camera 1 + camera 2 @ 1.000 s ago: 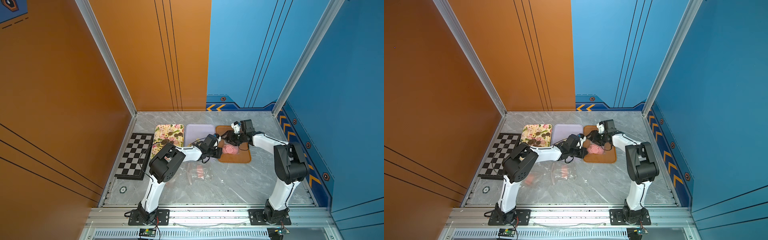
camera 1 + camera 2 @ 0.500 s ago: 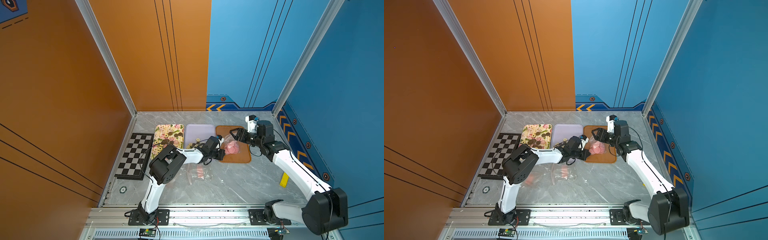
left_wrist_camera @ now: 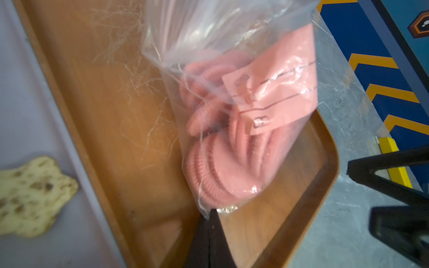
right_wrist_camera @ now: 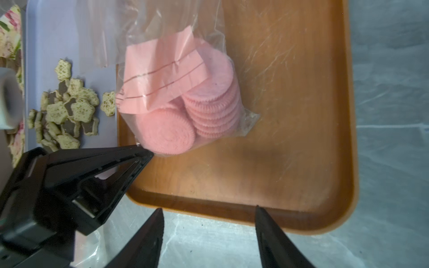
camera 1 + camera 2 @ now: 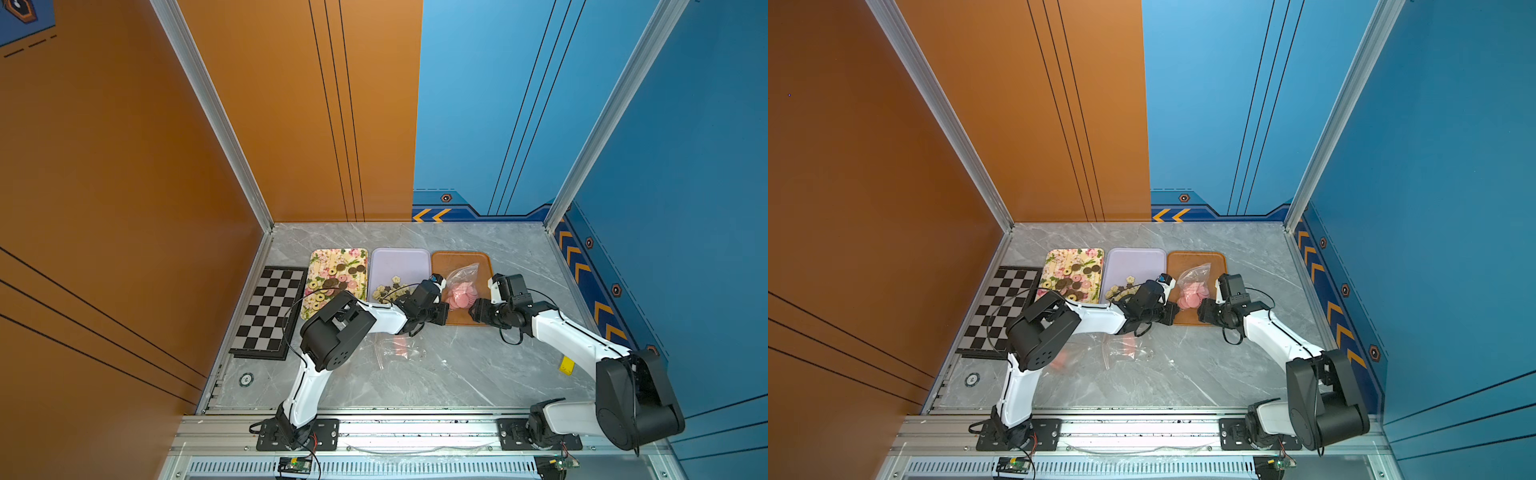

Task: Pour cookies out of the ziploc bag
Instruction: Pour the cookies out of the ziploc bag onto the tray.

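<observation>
A clear ziploc bag [image 5: 460, 275] [image 5: 1195, 274] lies on the brown tray [image 5: 482, 261] [image 5: 1217, 259], with pink disc cookies [image 5: 460, 296] [image 4: 167, 133] and a pink paper label [image 4: 162, 76] inside. My left gripper [image 3: 210, 212] [image 5: 446, 309] is shut on the bag's bottom corner, at the tray's near left part. In the left wrist view the cookies [image 3: 222, 176] are bunched just above that corner. My right gripper [image 4: 209, 208] [image 5: 473, 312] is open over the table at the tray's front edge, holding nothing.
A lavender tray [image 5: 401, 259] holds cream and dark star cookies [image 4: 69, 109]. A floral tray [image 5: 338, 255] holds round cookies. A chessboard [image 5: 266, 313] lies at the left. An empty clear bag [image 5: 395, 349] lies on the table under my left arm. A yellow piece [image 5: 566, 365] lies at the right.
My right arm has swung from the tray's far side round to its front edge, and its gripper is off the bag. The left gripper stays shut on the bag corner.
</observation>
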`<state>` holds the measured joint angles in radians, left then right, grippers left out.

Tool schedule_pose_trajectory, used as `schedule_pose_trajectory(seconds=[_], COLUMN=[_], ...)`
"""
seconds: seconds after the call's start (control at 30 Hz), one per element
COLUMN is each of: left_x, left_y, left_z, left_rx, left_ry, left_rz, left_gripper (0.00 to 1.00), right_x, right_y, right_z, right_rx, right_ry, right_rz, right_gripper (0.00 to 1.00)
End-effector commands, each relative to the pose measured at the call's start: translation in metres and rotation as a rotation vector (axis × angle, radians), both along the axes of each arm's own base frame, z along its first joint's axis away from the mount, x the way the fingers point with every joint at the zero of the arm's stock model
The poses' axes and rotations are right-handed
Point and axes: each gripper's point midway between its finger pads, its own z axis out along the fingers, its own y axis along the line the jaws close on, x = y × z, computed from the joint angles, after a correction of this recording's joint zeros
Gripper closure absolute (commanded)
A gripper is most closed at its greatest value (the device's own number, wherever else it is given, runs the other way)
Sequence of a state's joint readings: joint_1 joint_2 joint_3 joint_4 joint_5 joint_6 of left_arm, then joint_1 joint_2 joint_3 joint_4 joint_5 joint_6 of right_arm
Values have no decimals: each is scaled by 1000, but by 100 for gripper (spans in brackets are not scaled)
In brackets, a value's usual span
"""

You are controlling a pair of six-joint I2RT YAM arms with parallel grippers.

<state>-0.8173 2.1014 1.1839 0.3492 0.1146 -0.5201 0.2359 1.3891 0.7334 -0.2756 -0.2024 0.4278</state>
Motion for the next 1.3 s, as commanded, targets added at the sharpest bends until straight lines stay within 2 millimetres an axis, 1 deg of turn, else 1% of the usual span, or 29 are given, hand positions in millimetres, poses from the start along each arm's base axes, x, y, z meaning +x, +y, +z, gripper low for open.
schedule_pose_trajectory(seconds=[0.0,0.1,0.23,0.33,0.47,0.53,0.7,0.77,0.93,1.1,1.17,1.2,1.27], left_x=[7,7,6,8,8,8,9,9,8,8,7,7,7], left_y=[20,16,17,22,24,26,29,28,27,29,29,28,28], left_z=[-19,-21,-24,-25,-24,-24,-24,-24,-24,-25,-26,-25,-25], left_rx=[76,54,52,39,9,4,-4,-10,-14,-12,-12,-13,-14], left_ry=[-13,-27,-26,-22,-12,-12,-10,-7,-3,-2,-2,-2,-1], left_rz=[61,42,42,52,53,53,56,54,46,45,43,42,40], left_gripper=[100,100,100,100,100,100,100,100,100,100,100,100,100], right_x=[17,20,25,29,42,48,53,54,57,62,63,63,62], right_y=[-6,-5,-8,-5,-6,-9,-11,-6,-5,-2,-2,-2,-2], right_z=[0,-9,-14,-19,-20,-20,-27,-31,-36,-36,-37,-37,-36], right_rx=[-75,-108,-137,-139,-148,-158,-179,-160,-166,-164,-165,-167,-167], right_ry=[-36,-19,-32,-31,-39,-40,12,26,39,36,36,36,34], right_rz=[25,40,34,46,43,28,32,48,46,54,57,57,57], right_gripper=[42,49,50,52,58,61,63,63,65,72,80,82,82])
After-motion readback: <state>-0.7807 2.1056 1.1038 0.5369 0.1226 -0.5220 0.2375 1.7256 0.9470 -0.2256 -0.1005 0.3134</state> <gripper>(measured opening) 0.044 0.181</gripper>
